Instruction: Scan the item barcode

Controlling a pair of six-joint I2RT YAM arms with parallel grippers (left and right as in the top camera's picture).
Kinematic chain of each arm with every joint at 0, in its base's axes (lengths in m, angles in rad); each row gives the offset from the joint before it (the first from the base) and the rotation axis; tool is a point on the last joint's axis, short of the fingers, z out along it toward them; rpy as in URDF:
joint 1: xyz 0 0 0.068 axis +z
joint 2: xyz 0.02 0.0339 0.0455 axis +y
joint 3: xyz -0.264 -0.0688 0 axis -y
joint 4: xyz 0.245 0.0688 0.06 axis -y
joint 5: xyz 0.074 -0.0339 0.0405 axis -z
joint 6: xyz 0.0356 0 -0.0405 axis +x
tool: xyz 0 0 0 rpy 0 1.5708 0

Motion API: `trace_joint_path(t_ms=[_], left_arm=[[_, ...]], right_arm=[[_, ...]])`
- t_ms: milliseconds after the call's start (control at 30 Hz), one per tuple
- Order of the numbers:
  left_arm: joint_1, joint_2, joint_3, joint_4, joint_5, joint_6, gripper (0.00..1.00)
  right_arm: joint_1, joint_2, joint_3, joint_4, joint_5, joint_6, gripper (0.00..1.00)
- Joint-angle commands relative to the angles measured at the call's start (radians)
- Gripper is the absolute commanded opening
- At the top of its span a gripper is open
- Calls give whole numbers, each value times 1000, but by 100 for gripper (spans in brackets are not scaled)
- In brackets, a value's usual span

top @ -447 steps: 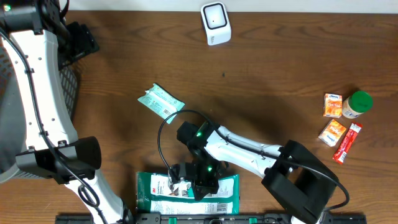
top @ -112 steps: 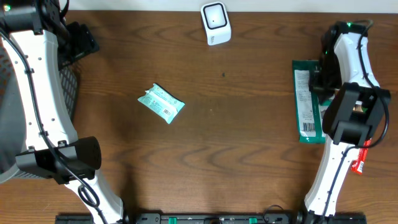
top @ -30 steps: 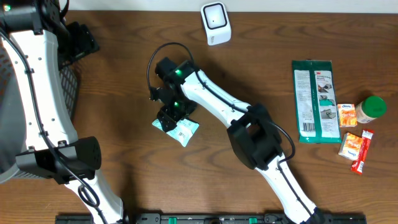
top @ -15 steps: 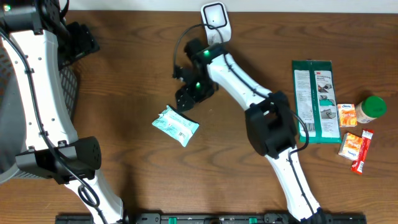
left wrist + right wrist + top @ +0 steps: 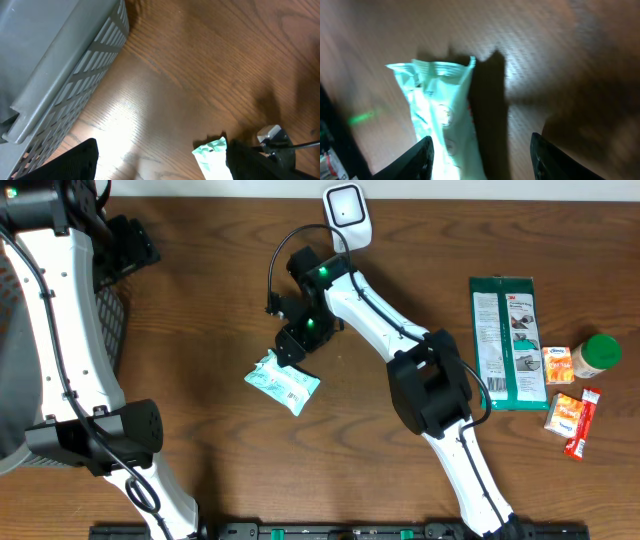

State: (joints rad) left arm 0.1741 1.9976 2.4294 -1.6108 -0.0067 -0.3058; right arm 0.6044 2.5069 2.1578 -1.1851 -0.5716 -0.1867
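Colours as I read them from my station:

- **Table**: mid-brown wood with darker grain streaks.
- **Packet**: pale mint green with a white printed patch.
- **Scanner**: white around a pale face with a dark outline.
- **Flat pack**: dark green with a white text panel.
- **Upper small box** and **lower small box**: orange and yellow.
- **Jar**: green lid over a pale body.
- **Stick sachet**: red.
- **Basket**: grey, its wall patterned with rows of slots.
- **Left arm** and **right arm**: white with black joints. I see a green light on the right one.
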Motion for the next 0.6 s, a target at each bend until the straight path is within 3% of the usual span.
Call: trace_joint_path(t_ms=[0,567], left_arm=[[4,7,4,-56,-13,13,83],[4,7,4,-56,-13,13,82]], right_arm=[[6,12,-8,-9,-83,-49,57],[57,12,-8,-49,-110,-99,41]])
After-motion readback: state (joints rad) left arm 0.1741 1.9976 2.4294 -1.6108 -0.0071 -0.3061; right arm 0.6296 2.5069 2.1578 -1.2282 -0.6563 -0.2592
